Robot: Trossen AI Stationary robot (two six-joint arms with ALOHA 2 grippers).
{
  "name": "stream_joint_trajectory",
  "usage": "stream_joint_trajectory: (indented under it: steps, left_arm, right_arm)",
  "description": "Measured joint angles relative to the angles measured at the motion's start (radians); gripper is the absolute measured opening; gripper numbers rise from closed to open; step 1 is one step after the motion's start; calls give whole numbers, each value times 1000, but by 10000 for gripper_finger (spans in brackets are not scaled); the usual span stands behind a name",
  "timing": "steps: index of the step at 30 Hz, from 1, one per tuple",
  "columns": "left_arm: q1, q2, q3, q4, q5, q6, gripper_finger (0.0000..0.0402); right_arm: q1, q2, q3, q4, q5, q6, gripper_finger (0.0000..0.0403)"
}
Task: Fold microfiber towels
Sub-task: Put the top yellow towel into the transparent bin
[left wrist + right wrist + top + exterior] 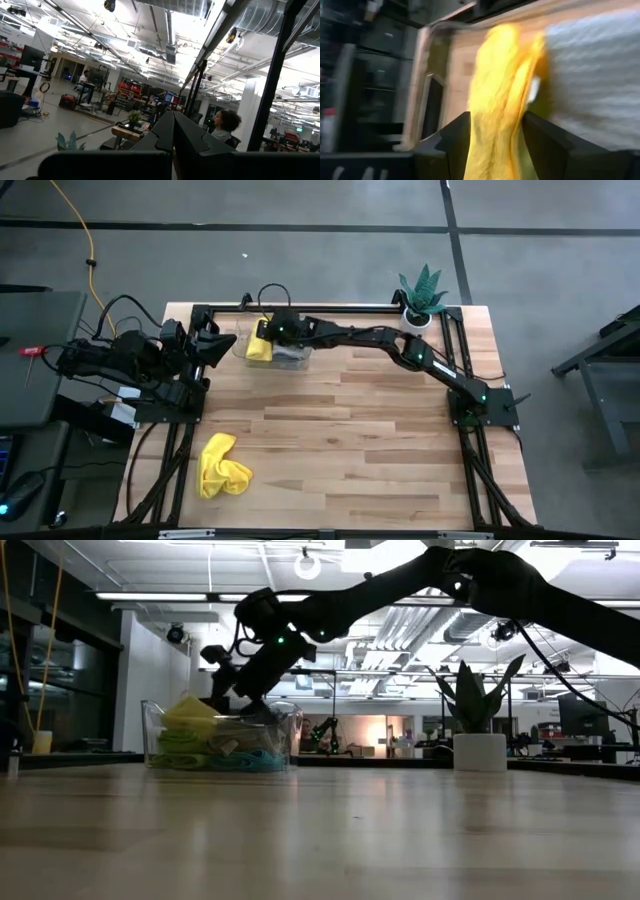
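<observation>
Two dark arms work at the pale wooden plank table [350, 440]. At the far left edge, the left gripper [222, 344] hangs folded back over its base, fingers [172, 135] pressed together with nothing between them, aimed up at the room's ceiling. Near the front left of the table lies a crumpled yellow microfiber towel [222, 466], loose and unfolded, well apart from both arms. Farther back, a clear plastic tray [285, 730] stands by the table's rear edge, holding a stack of cloths: a folded yellow towel [190, 714] on top, a lime green towel [180, 745] below it and a teal-blue towel [250, 758] at the bottom. The right gripper [268, 332] reaches across from the right side down to this tray; its fingers [452, 137] stand apart on either side of the folded yellow towel. Whether they press it, I cannot tell. At the back right corner stands a green potted plant [422, 295] in a white pot.
</observation>
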Motion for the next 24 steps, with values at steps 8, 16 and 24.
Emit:
stream_joint_trajectory:
  steps: [8, 16, 24]
  left_arm:
    - [0, 0, 0, -2, -1, 0, 0]
    - [0, 0, 0, -2, -1, 0, 0]
    - [0, 1, 0, -7, -1, 0, 0]
  right_arm:
    - [-6, -51, 81, -179, 96, -171, 170]
    - [-9, -29, 89, -48, -104, -223, 129]
    - [8, 43, 89, -32, -105, -201, 20]
